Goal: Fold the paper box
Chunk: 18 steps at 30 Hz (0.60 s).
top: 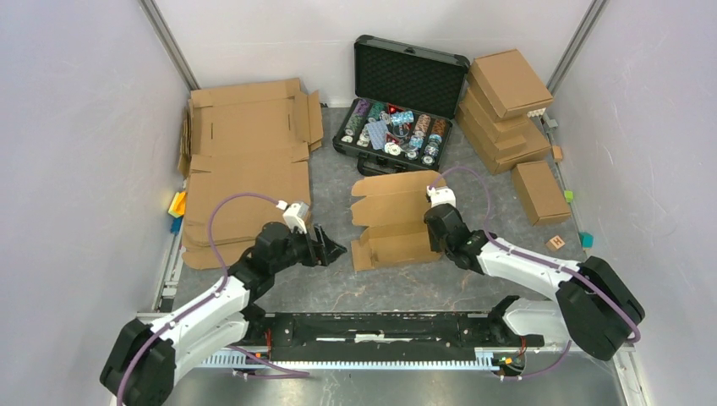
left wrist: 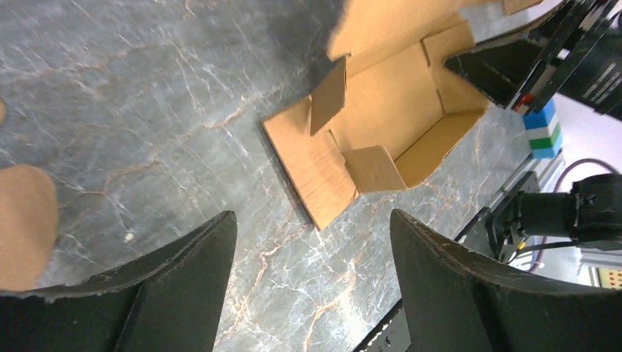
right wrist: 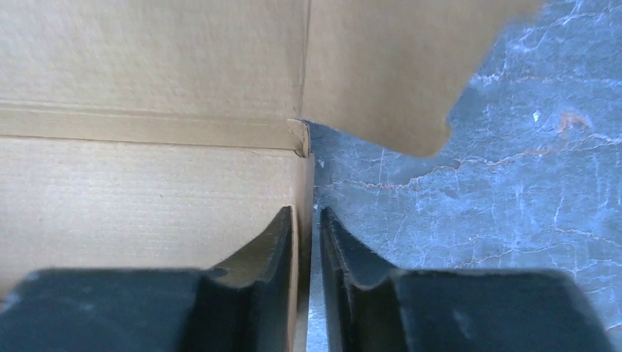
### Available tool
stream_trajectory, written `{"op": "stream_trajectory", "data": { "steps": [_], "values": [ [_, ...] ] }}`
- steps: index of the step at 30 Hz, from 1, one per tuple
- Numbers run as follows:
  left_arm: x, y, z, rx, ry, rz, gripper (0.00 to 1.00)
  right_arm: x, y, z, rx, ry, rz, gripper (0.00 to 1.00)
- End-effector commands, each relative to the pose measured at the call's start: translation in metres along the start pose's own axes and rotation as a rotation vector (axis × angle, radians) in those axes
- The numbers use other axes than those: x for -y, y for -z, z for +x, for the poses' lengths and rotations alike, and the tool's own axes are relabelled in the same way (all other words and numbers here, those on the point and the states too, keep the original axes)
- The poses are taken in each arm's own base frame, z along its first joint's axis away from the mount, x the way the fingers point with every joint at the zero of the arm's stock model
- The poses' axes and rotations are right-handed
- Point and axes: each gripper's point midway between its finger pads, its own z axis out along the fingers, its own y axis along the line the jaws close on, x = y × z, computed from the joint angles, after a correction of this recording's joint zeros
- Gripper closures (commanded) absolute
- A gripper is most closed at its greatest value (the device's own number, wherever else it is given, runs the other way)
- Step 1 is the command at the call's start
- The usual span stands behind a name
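The paper box [top: 393, 222] sits mid-table, half raised, in front of the single open black chip case [top: 410, 72]. The right gripper [right wrist: 306, 220] is nearly closed, straddling the box's right wall [right wrist: 299, 183], likely to steady it; the left gripper [top: 334, 249], wide open and empty, hovers just beside its left flap [top: 362, 254], probably to fold that

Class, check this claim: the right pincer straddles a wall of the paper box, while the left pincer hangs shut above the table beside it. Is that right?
Not quite: the left pincer is open, not shut. The left wrist view shows its fingers spread wide above the table. The rest holds: the right pincer straddles a wall of the paper box.
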Motion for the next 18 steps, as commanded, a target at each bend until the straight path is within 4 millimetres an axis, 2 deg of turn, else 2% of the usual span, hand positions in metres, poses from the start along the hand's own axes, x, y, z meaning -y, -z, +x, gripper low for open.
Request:
{"op": "stream_trajectory", "data": {
  "steps": [1,3,6,11,14,18],
  "values": [
    [0.014,-0.009,-0.007,-0.012,-0.047,-0.065,0.17,-0.002,-0.005,-0.004,-0.012,0.03,-0.022,0.68],
    [0.014,-0.014,-0.004,-0.031,-0.073,-0.111,0.17,-0.001,-0.005,-0.005,-0.009,0.036,-0.024,0.54],
    [0.012,-0.02,-0.006,-0.036,-0.063,-0.142,0.18,0.004,0.0,-0.01,0.012,0.044,-0.013,0.4],
    [0.01,-0.023,-0.012,-0.022,-0.06,-0.165,0.19,0.008,0.015,-0.026,0.069,0.074,-0.03,0.23],
    [0.011,-0.025,-0.014,-0.022,-0.063,-0.165,0.19,0.004,0.024,-0.039,0.096,0.102,-0.064,0.2],
    [0.013,-0.03,-0.017,-0.023,-0.066,-0.166,0.18,-0.014,0.037,-0.059,0.135,0.142,-0.173,0.17]
  ]
}}
